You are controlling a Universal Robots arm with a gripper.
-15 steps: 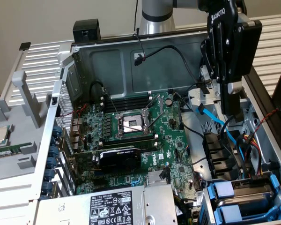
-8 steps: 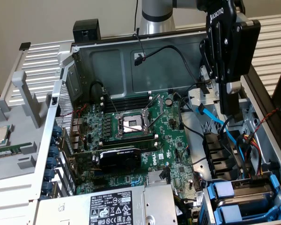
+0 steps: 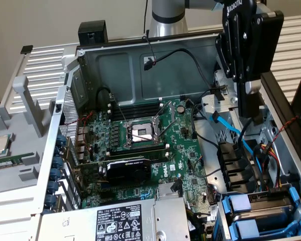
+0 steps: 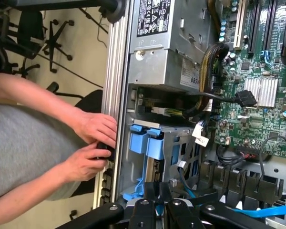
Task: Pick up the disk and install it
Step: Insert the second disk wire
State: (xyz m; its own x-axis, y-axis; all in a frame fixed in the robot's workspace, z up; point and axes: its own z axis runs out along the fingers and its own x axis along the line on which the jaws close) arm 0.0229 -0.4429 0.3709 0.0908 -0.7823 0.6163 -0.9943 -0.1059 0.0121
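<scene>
My black gripper [image 3: 251,113] hangs above the exterior view's right side of the open computer case, over the blue cable [image 3: 230,129] and apart from everything below. In the wrist view its fingers [image 4: 160,193] stand close together with nothing between them. Two blue plastic frames [image 3: 242,207] sit slotted in the drive cage [image 3: 271,198] at the case's near right corner; their blue tabs [image 4: 145,140] also face the wrist camera. The disk's metal body is hidden, and I cannot tell whether it sits in one of those frames.
A person's hands [image 4: 93,143] rest on the case's outer rail beside the drive cage. The power supply [image 3: 125,223] with its label lies next to the cage. The motherboard [image 3: 140,140] and black cables [image 3: 190,60] lie in the case. A processor chip [image 3: 0,145] lies outside at the exterior view's left.
</scene>
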